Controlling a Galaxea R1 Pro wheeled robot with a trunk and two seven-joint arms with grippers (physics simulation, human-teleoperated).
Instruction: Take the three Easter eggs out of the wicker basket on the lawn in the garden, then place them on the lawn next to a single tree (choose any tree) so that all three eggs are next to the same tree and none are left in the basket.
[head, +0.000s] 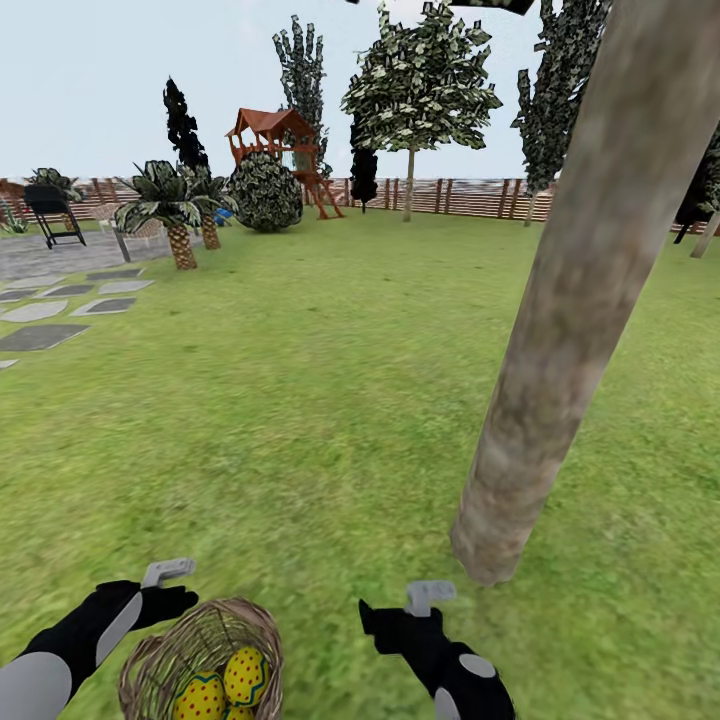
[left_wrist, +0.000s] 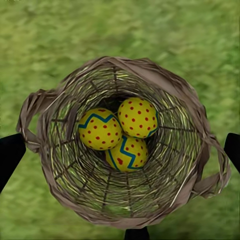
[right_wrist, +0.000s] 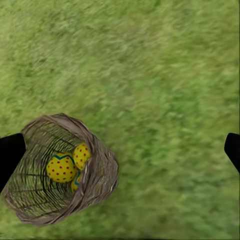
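Observation:
The wicker basket stands on the lawn at the bottom of the head view, between my two arms. Three yellow Easter eggs with red dots and blue zigzags lie inside it. My left gripper hangs open straight over the basket, with its dark fingertips outside the rim on either side. My right gripper is open over bare grass, beside the basket. The thick grey-tan tree rises from the grass just ahead and to the right of the right gripper.
Two short palms, a round bush and a red-roofed play structure stand far off at the left. Grey paving stones lie on the left. A slat fence and more trees close the back.

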